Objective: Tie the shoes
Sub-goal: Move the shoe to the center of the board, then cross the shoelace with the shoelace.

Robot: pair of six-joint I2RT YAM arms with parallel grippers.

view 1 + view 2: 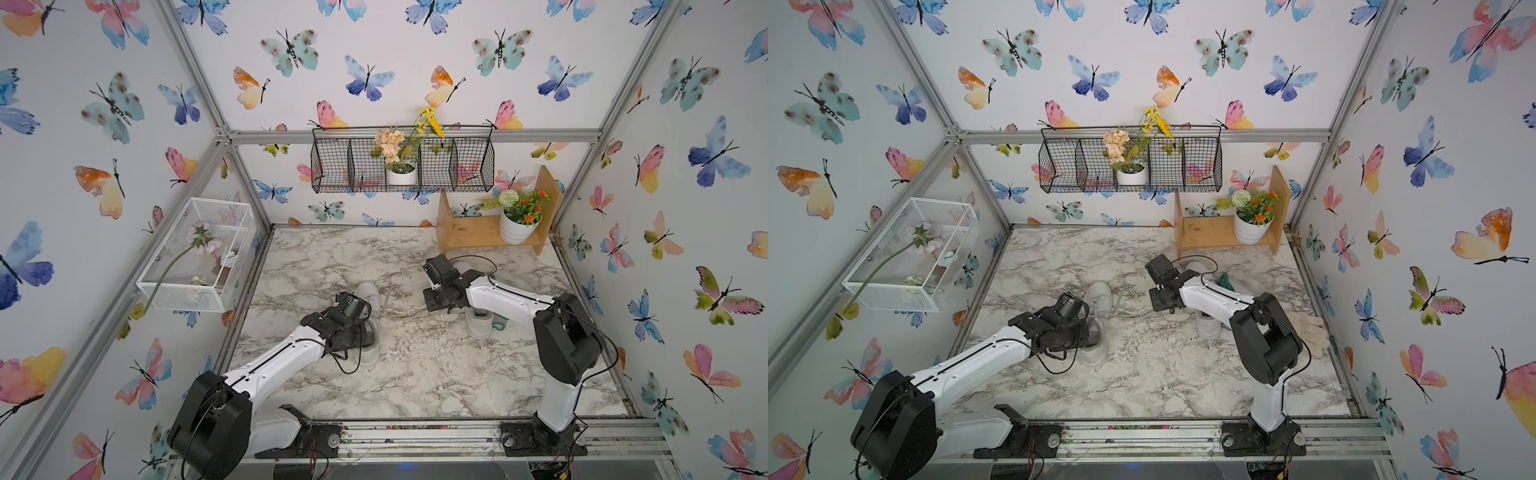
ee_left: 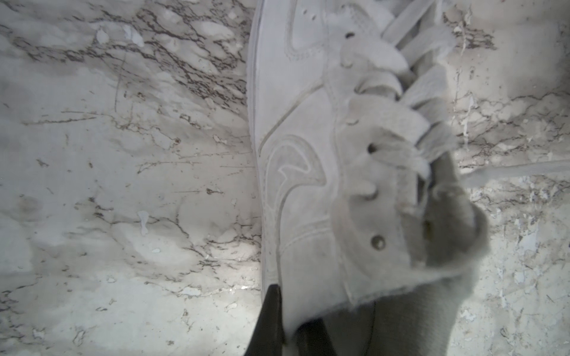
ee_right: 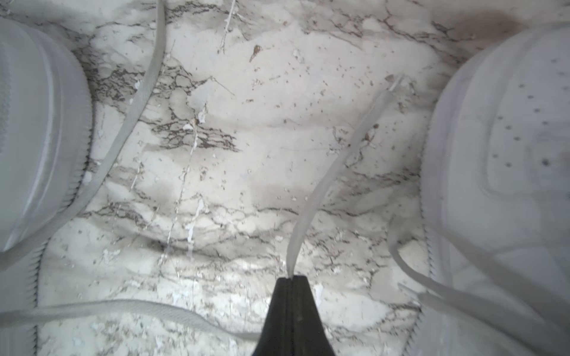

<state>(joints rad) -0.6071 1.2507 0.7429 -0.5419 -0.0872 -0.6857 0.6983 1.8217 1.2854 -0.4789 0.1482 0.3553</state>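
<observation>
Two white shoes lie on the marble table in both top views. The nearer shoe (image 1: 369, 293) lies under my left gripper (image 1: 362, 332). The other shoe (image 1: 480, 326) is mostly hidden beneath the right arm. In the left wrist view my left gripper (image 2: 290, 326) is shut on this shoe's (image 2: 296, 191) side wall at the collar, one finger outside and one inside. My right gripper (image 3: 291, 279) hangs over the table between both shoes (image 3: 40, 123) (image 3: 499, 154). It is shut on a flat white lace (image 3: 324, 185) whose tip lies free on the marble.
Loose laces (image 3: 138, 108) trail beside each shoe. A teal glove (image 1: 1226, 281) and a beige glove (image 1: 1310, 332) lie by the right arm. A wooden shelf (image 1: 469, 235) with a flower pot (image 1: 515, 230) stands at the back right. A white wire basket (image 1: 195, 257) hangs on the left wall.
</observation>
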